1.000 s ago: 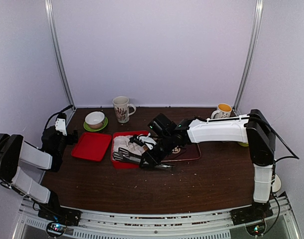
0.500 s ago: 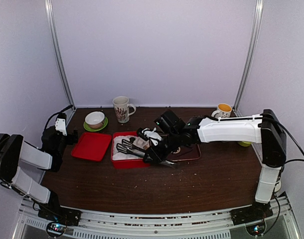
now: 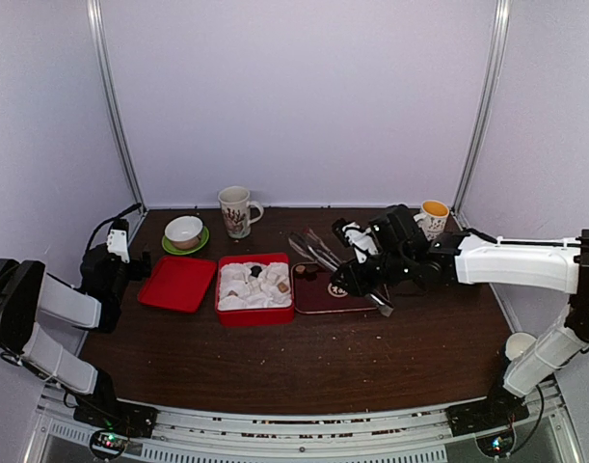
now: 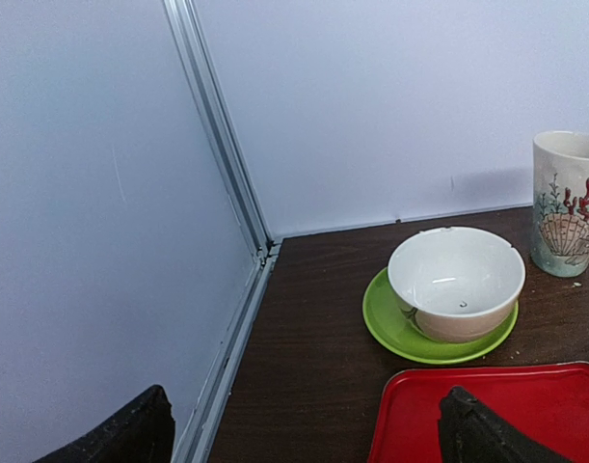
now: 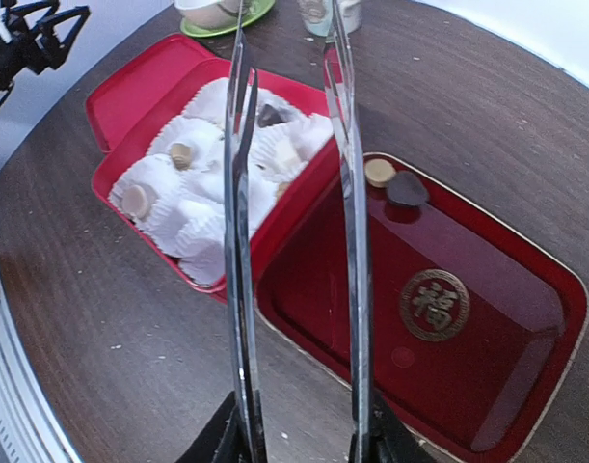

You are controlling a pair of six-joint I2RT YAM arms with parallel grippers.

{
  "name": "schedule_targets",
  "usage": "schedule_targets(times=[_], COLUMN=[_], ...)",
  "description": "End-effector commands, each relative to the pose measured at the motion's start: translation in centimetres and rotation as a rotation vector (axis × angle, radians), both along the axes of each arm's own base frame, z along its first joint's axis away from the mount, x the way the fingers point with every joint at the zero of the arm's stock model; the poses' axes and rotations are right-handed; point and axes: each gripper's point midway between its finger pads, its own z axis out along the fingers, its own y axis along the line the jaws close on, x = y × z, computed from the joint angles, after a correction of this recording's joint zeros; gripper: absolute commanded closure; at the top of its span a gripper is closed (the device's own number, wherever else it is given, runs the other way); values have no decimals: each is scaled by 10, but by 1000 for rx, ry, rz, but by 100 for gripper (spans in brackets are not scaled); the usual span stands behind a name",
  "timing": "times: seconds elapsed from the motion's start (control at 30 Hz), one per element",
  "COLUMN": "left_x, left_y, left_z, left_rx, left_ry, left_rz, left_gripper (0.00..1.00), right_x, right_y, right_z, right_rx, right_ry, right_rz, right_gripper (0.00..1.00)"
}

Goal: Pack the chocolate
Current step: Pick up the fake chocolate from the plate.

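Note:
The chocolate is in two places. Several pieces sit in white paper cups inside the red box (image 3: 223, 311), among them a cream one (image 5: 182, 153) and a dark one (image 5: 269, 114). A cream piece (image 5: 379, 172) and a dark piece (image 5: 407, 188) lie in the far left corner of the dark red tray (image 3: 344, 303). My right gripper (image 3: 358, 278) is shut on metal tongs (image 5: 348, 174). The tong arms stand apart with nothing between them, their tips above the tray's far side. At the far left, my left gripper (image 4: 304, 434) is open and empty.
The red lid (image 3: 178, 283) lies left of the box. Along the back are a white bowl on a green saucer (image 3: 184, 231), a patterned mug (image 3: 236, 210) and a yellow-lined cup (image 3: 433, 214). A white cup (image 3: 519, 344) stands at the right edge. Crumbs dot the table.
My right arm has drawn back to the right, carrying the tongs from over the red box to over the dark red tray. The box's contents now show. The left arm has not moved.

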Motion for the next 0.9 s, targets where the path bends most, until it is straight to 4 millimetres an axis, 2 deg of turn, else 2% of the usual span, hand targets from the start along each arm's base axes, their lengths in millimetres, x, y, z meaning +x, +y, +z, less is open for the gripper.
schedule_targets(times=[0.0, 0.13, 0.27, 0.47, 0.87], left_x=[0, 1, 1, 1, 0], left_y=[1, 1, 1, 1, 1], left_z=[8, 8, 8, 8, 8], left_rx=[4, 4, 4, 4, 4], left_ry=[-32, -32, -32, -32, -31], left_rz=[-3, -4, -3, -4, -3], left_gripper=[2, 2, 2, 2, 2], right_x=[19, 27, 29, 28, 31], right_y=[-33, -56, -65, -71, -76], right_z=[13, 12, 6, -5, -8], right_rx=[14, 11, 10, -10, -6], right_ry=[-80, -95, -73, -52, -34], right_rz=[-153, -244, -273, -291, -319], right_gripper=[63, 63, 63, 63, 63])
